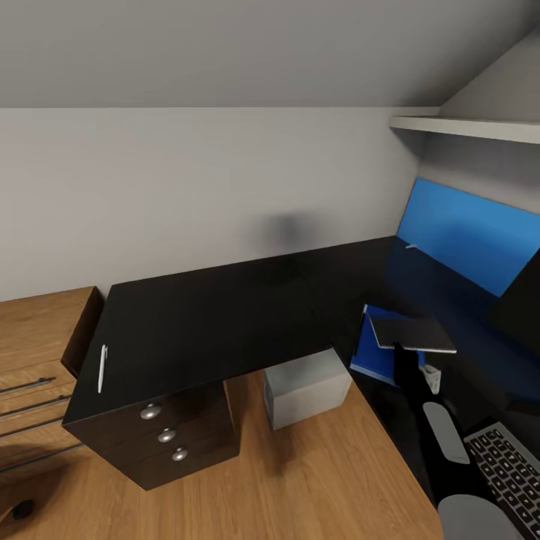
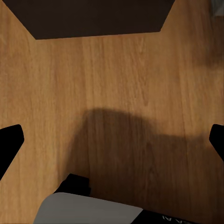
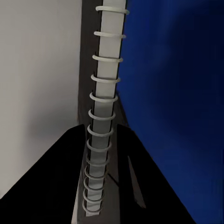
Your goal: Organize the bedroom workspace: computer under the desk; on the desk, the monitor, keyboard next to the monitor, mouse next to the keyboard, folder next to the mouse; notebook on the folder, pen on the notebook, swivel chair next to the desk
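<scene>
One keyboard (image 1: 508, 466), one notebook (image 1: 411, 332), one folder (image 1: 373, 352)

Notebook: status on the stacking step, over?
Right gripper shut on notebook, held over blue folder on desk. Left gripper open above wooden floor. Pen lies at desk's far left end. Nothing in the way.
</scene>
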